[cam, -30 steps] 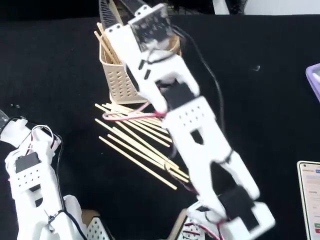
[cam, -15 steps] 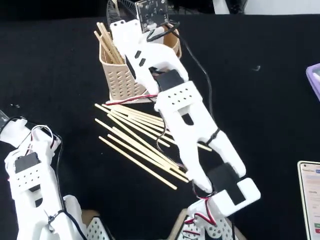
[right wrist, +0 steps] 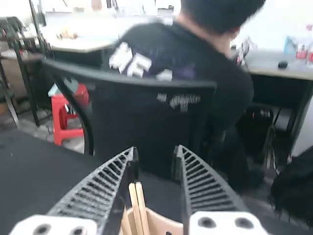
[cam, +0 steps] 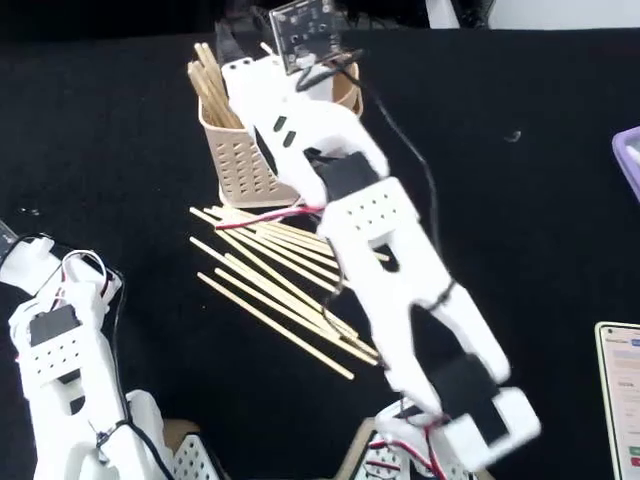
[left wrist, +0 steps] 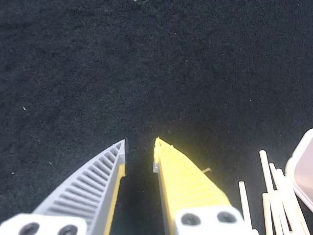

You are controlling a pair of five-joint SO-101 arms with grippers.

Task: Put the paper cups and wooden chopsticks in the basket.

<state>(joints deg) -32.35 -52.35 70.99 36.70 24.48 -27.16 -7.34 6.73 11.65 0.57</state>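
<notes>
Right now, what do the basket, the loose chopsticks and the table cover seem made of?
The basket is likely moulded plastic: matt beige, with regular rows of small holes. The chopsticks look like pale bare wood: thin, straight, no gloss. The table cover is probably black cloth, perhaps felt: dull, finely grained, with lint specks.

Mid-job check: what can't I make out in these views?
High view: the right arm covers most of the basket; its contents cannot be counted.
High view: the same arm crosses the loose chopsticks, hiding some ends.
Right wrist view: the upright sticks by the right gripper are cut off by the picture edge.
</notes>
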